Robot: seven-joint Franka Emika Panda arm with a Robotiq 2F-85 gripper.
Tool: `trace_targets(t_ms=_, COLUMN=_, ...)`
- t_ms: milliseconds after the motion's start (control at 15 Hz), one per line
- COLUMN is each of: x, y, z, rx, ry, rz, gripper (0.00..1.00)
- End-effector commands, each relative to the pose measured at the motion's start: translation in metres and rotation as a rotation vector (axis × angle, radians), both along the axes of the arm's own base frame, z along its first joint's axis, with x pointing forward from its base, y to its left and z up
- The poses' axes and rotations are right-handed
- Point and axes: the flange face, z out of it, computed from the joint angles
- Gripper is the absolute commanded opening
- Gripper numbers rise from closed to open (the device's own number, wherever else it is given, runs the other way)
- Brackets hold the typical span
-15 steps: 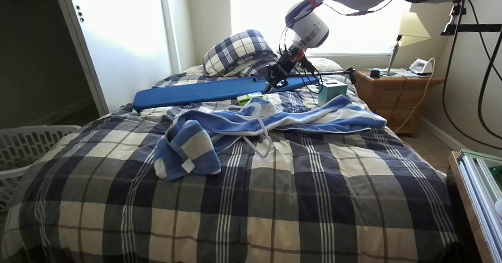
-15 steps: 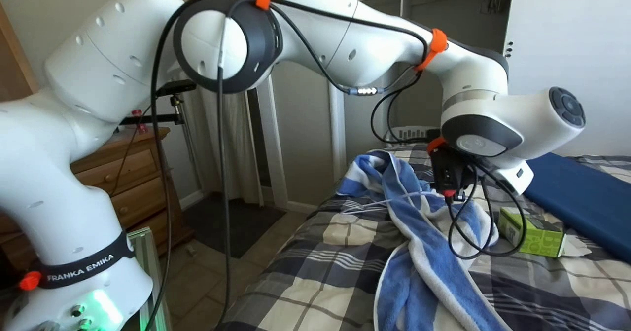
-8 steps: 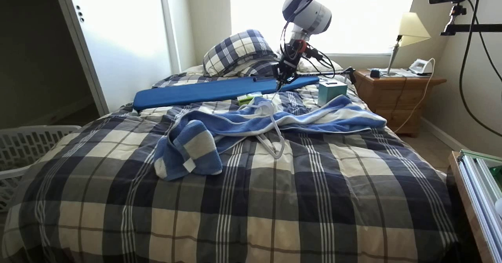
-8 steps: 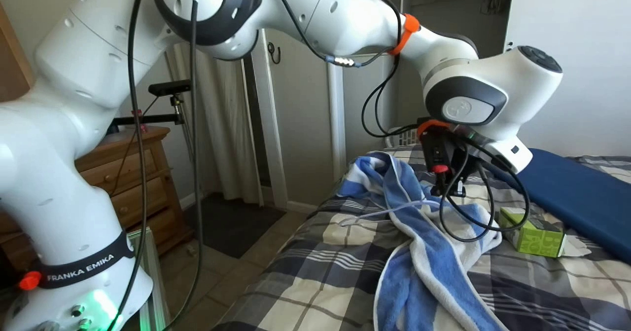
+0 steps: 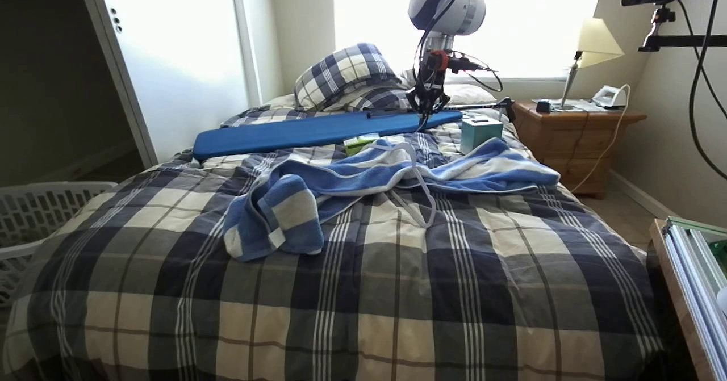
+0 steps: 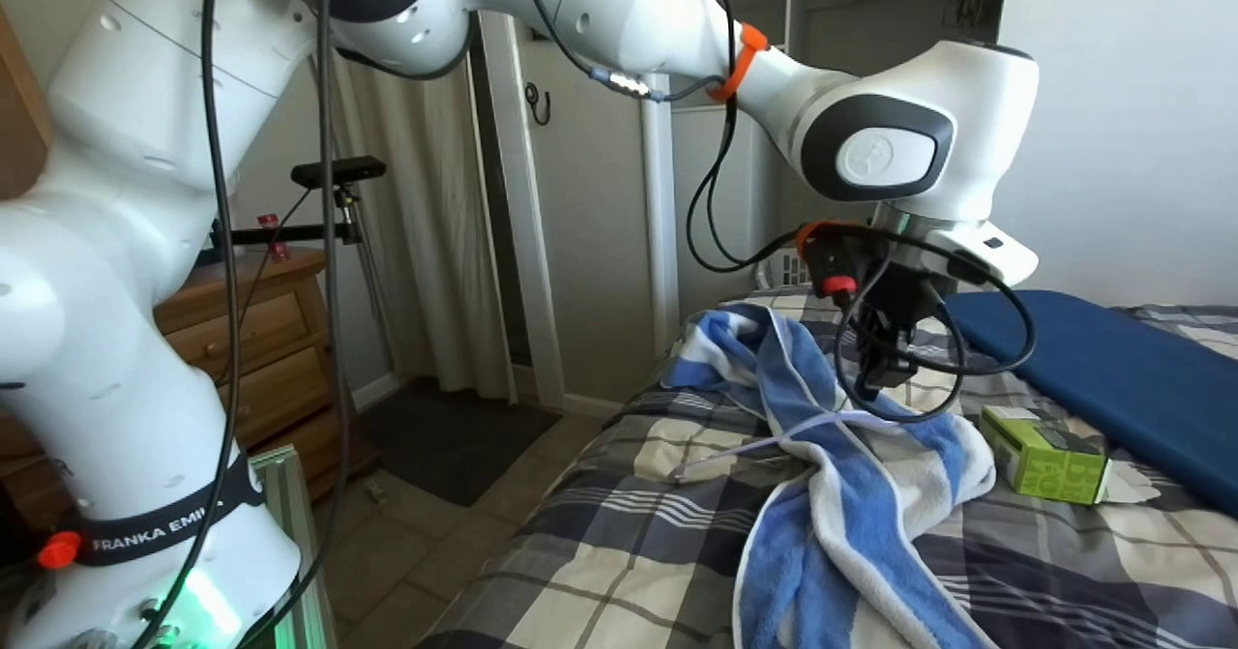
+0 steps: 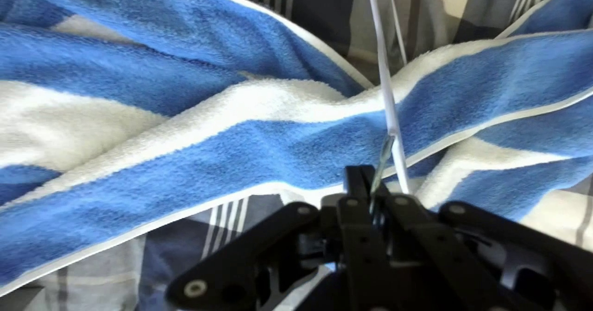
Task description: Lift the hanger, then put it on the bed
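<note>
The pale hanger (image 5: 421, 179) shows tilted across the blue-and-white striped towel (image 5: 341, 179) on the plaid bed (image 5: 397, 290). The hanger (image 6: 817, 421) and towel (image 6: 851, 533) show in an exterior view too. My gripper (image 5: 422, 122) is above the towel, pointing down. In the wrist view the gripper (image 7: 363, 172) is shut on the thin metal hook of the hanger (image 7: 385, 77); the hanger's bar runs up from the fingertips over the towel (image 7: 259, 149). Part of the hanger is hidden behind the towel's folds. I cannot tell how far it is off the bed.
A long blue board (image 5: 306, 133) lies across the bed behind the towel. A green box (image 6: 1049, 460) and a teal box (image 5: 480, 134) stand near it. A pillow (image 5: 346, 74) is at the head. A nightstand (image 5: 573, 137) with a lamp (image 5: 596, 43) stands beside the bed.
My gripper has turned to point more straight down and, with the hanger, moved right in an exterior view. The towel's folds have shifted slightly the same way.
</note>
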Motion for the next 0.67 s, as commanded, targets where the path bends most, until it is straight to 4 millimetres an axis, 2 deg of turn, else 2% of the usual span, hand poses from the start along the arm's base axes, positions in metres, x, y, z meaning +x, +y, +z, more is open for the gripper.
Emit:
trace_targets(t_ms=0, x=-0.014, y=0.004, z=0.023, rx=-0.119, ry=0.028, rz=-0.062, gripper=0.01)
trace_targets(t_ms=200, x=-0.021, y=0.007, z=0.041, rx=-0.16, ry=0.026, rz=-0.086, gripper=0.01)
trace_targets(t_ms=600, x=-0.03, y=0.027, z=0.101, rx=-0.14, ry=-0.04, rz=-0.096, gripper=0.01)
